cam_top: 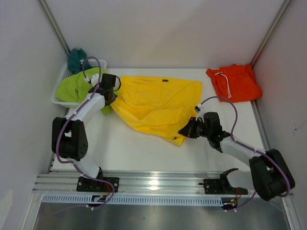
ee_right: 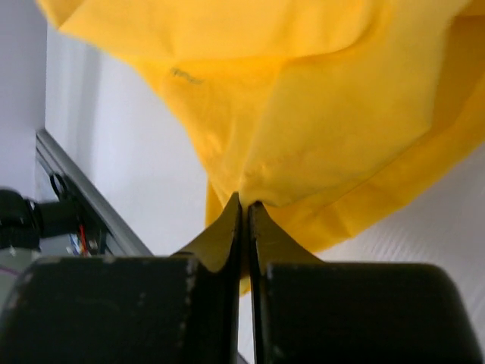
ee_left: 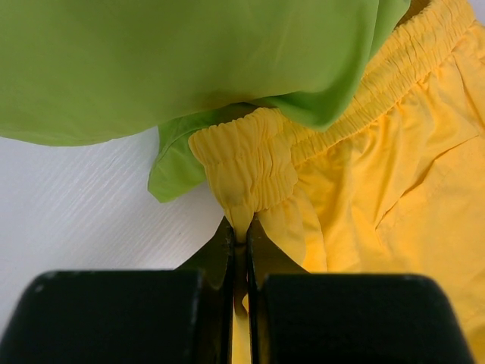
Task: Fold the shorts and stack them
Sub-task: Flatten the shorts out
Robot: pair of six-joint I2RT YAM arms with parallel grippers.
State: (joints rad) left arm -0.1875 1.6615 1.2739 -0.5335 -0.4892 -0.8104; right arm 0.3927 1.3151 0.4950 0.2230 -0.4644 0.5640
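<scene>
The near hem of the yellow shorts (cam_top: 153, 103), spread across the table's middle, is pinched by the clenched right gripper (cam_top: 183, 132). Farther left, their waistband is clamped in the left gripper (cam_top: 110, 99). At the far-left corner, lime-green shorts (cam_top: 76, 87) and teal shorts (cam_top: 76, 58) are heaped in the white basket (cam_top: 64, 103). Orange shorts (cam_top: 235, 82) are laid at the far-right corner.

The tabletop (cam_top: 144, 153) lies open near of the yellow shorts (cam_top: 158, 103); basket (cam_top: 55, 96) and green shorts (cam_top: 76, 86) crowd the far left.
</scene>
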